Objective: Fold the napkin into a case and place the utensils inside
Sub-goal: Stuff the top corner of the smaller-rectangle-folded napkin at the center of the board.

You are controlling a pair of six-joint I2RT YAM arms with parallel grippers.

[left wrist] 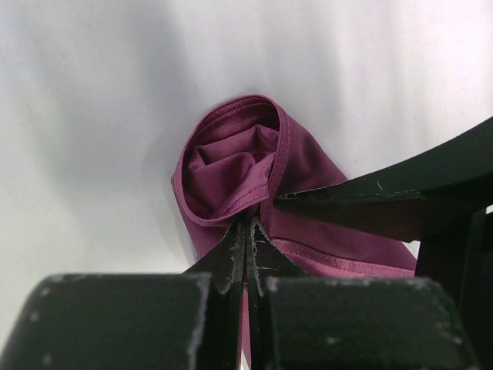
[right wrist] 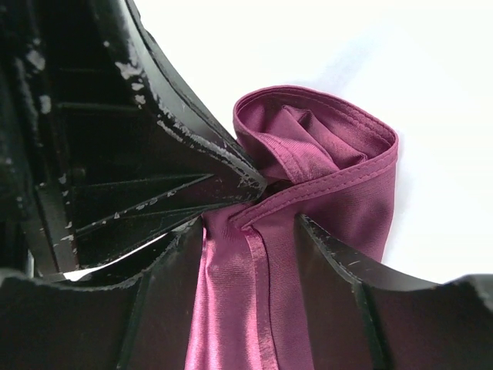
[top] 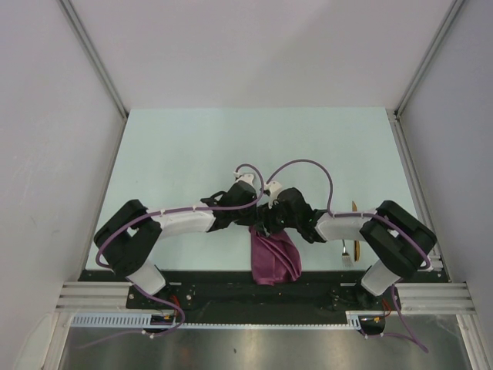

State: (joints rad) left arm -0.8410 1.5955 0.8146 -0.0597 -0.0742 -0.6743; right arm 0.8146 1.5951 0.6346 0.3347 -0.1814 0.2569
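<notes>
Hanging napkin [left wrist: 231,166] clamped in left gripper [left wrist: 246,229], right gripper [right wrist: 246,223] parted astride

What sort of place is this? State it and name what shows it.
Probably a robot test cell in a lab: a pale table enclosed by blank white panels, two robot arms bolted at its near edge, with a napkin and utensils.

We see both arms bent inward, the left end effector [top: 248,217] and right end effector [top: 267,223] meeting mid-bench [top: 192,154]. The plum napkin [top: 274,260] is bunched right below them, its top at their tips. The utensils [top: 347,254] lie beside the right arm, partly hidden.
</notes>
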